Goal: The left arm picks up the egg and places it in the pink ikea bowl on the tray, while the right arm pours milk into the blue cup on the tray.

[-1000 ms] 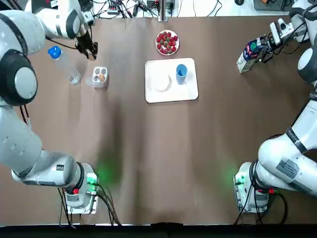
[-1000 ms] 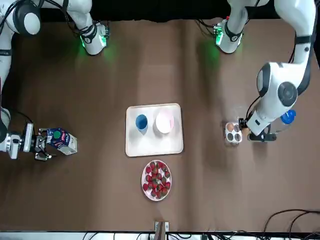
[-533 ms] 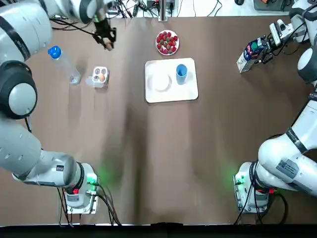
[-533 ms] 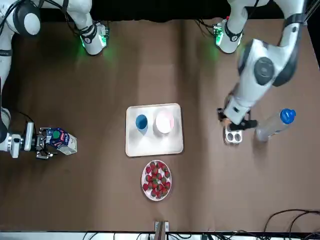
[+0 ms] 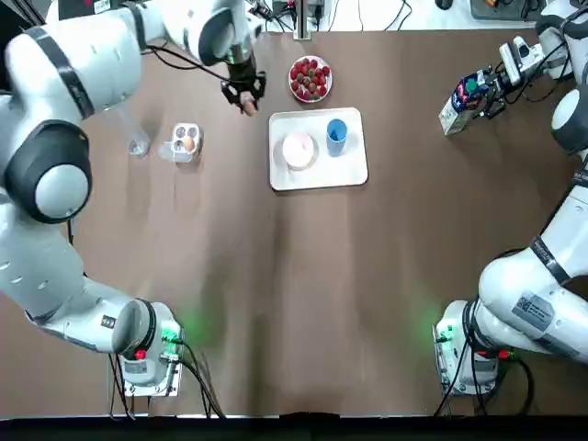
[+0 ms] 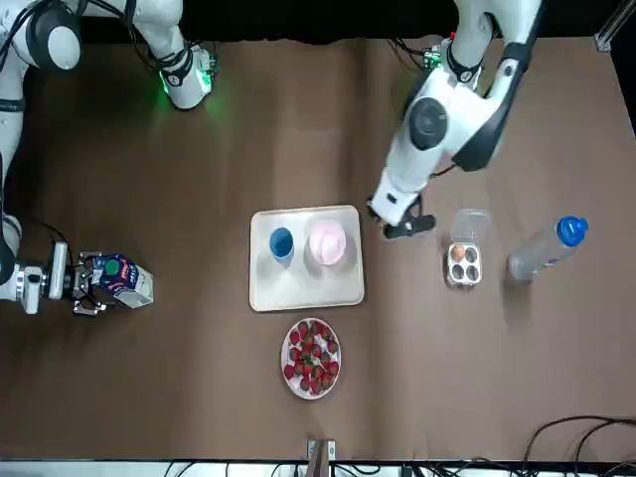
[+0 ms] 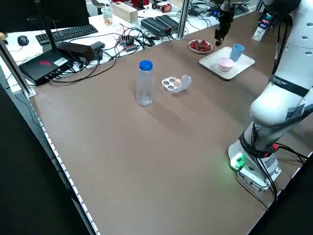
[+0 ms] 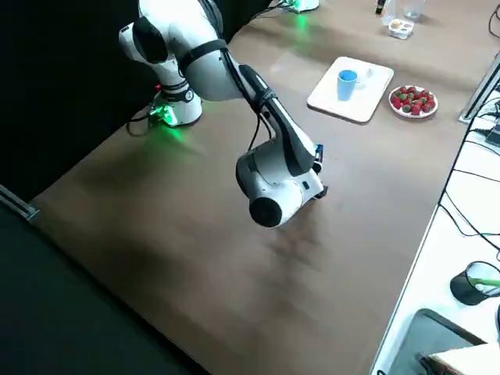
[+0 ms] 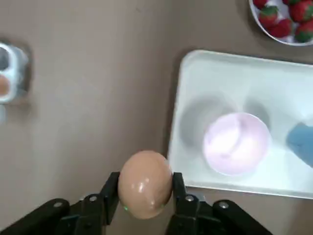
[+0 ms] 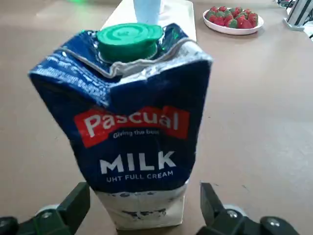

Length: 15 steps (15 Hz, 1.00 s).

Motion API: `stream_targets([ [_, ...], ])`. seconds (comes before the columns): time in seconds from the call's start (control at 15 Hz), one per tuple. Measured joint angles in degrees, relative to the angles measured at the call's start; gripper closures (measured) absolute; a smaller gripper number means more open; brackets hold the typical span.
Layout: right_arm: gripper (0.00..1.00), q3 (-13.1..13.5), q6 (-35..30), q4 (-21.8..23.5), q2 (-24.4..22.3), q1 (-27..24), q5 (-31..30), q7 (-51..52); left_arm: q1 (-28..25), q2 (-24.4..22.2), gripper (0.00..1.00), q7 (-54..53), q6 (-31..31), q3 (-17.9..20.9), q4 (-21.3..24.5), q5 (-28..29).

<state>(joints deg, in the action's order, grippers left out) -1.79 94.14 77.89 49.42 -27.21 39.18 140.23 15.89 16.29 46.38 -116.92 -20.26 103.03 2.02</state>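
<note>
Beside the tray point(image 5: 354, 171), left gripper point(image 5: 245, 97) clamps the egg point(image 9: 145, 183); right gripper point(image 10: 140, 202) gapes around the milk carton point(image 10: 134, 127).

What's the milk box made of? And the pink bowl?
The milk carton looks like glossy coated cardboard: creased folds, printed sides, and a green cap, likely plastic. The pink bowl looks like smooth matte plastic, evenly coloured without glare; ceramic is possible.
</note>
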Motion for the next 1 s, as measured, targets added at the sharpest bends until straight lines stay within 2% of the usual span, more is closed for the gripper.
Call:
stream_targets([
  [0.13, 0.01, 0.0, -0.06, 0.0, 0.07, 0.0, 0.0, 0.01, 3.02, 3.59, 0.52, 3.17, -0.76, 0.07, -2.82, 0.0],
  [0.27, 0.01, -0.02, -0.13, 0.0, 0.22, 0.05, 0.0, 0.05, 5.61, 7.69, 0.52, 6.2, -4.46, 0.21, -5.25, 0.0],
  [0.47, 0.01, -0.06, -0.14, 0.0, 0.37, 0.15, 0.0, 1.28, 8.09, 13.05, 0.52, 8.43, -11.92, 0.31, -6.89, 0.01],
  [0.6, 0.01, -0.07, -0.15, 0.01, 0.44, 0.19, 0.0, 2.11, 9.3, 15.66, 0.52, 8.65, -14.66, 0.68, -7.16, 0.02],
  [0.73, 0.01, -0.12, -0.3, 0.02, 0.62, 0.39, 0.0, 2.43, 12.34, 18.68, 0.52, 8.65, -17.41, 3.11, -7.31, 0.02],
  [1.0, 0.02, -0.14, -0.32, 0.02, 0.65, 1.0, -0.01, 2.92, 16.63, 20.8, 0.52, 8.98, -20.42, 7.41, -7.65, 0.02],
])
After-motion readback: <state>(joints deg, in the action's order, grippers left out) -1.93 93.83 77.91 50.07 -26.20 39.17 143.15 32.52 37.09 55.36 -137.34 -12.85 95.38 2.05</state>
